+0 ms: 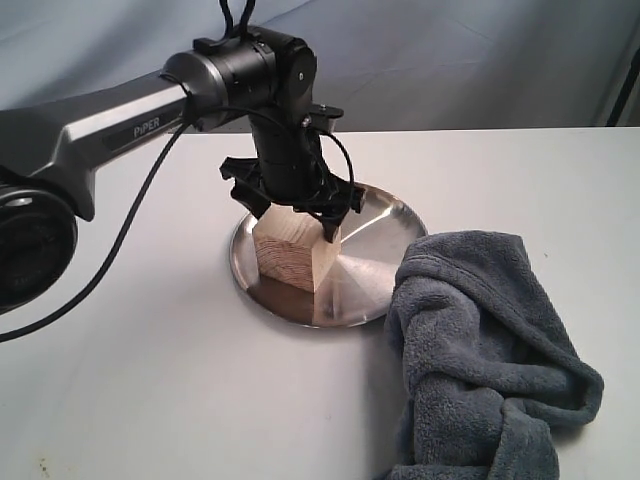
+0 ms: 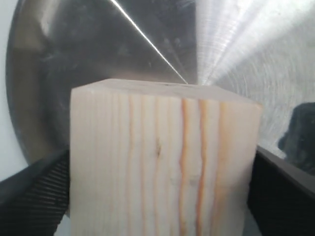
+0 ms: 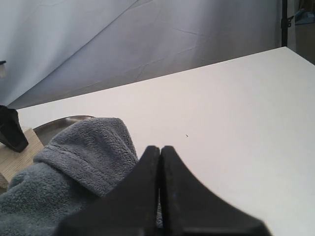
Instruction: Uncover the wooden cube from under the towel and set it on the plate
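The wooden cube (image 1: 290,260) is pale with orange grain lines and sits over the left part of the steel plate (image 1: 385,265), its base at the plate's surface. My left gripper (image 1: 297,222) comes down from above and is shut on the cube (image 2: 162,162), one black finger (image 2: 34,191) against each side. The dark blue-grey towel (image 1: 480,340) lies bunched to the right of the plate, overlapping its right rim. My right gripper (image 3: 160,148) is shut with nothing in it, hovering by the towel (image 3: 74,157); it is outside the exterior view.
The white table (image 1: 150,380) extends around the plate. A blue-grey backdrop curtain (image 1: 450,60) hangs behind the table's far edge. A black cable (image 1: 130,230) trails from the left arm over the table's left side.
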Robot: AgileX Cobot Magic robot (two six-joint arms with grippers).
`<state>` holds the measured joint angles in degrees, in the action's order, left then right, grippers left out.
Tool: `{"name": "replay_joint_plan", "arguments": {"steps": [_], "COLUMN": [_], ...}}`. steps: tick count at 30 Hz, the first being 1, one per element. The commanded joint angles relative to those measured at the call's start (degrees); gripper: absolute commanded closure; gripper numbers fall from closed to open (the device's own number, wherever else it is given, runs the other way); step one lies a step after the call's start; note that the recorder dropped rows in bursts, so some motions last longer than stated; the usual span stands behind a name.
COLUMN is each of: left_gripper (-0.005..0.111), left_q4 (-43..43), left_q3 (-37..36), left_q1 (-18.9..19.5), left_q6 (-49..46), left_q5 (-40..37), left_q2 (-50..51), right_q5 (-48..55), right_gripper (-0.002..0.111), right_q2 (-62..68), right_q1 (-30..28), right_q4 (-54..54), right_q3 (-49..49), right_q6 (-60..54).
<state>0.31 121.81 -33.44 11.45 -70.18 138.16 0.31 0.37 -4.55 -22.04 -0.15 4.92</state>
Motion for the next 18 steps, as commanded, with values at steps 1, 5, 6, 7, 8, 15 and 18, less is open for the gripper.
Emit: {"name": "replay_joint_plan", "arguments": {"steps": [1, 5, 6, 7, 8, 15, 18], "left_gripper": [0.023, 0.032, 0.038, 0.043, 0.049, 0.1, 0.107], "left_q4": [0.5, 0.8, 1.4, 2.2, 3.2, 6.8, 7.0], "left_q3": [0.5, 0.5, 0.5, 0.5, 0.5, 0.5, 0.5], "left_q1": [-0.1, -0.1, -0.1, -0.1, -0.1, 0.2, 1.0], "left_q6": [0.0, 0.0, 0.0, 0.0, 0.0, 0.9, 2.2], "left_q5": [0.2, 0.2, 0.2, 0.2, 0.2, 0.2, 0.2], "left_q2": [-3.1, -4.9, -5.5, -5.9, -6.3, -9.7, -11.1], "right_q5": [0.7, 0.7, 0.7, 0.7, 0.7, 0.7, 0.7], "right_gripper": [0.105, 0.105, 0.105, 0.105, 0.105, 0.105, 0.105], "right_q2": [-0.4, -0.4, -0.4, -0.4, -0.4, -0.4, -0.4], "right_q1": [0.0, 0.0, 0.0, 0.0, 0.0, 0.0, 0.0], "right_q4": [-0.3, -0.3, -0.3, -0.3, -0.3, -0.3, -0.3], "right_q3": [0.1, 0.1, 0.1, 0.1, 0.1, 0.1, 0.1], "right_q6": [0.2, 0.2, 0.2, 0.2, 0.2, 0.2, 0.2]}}
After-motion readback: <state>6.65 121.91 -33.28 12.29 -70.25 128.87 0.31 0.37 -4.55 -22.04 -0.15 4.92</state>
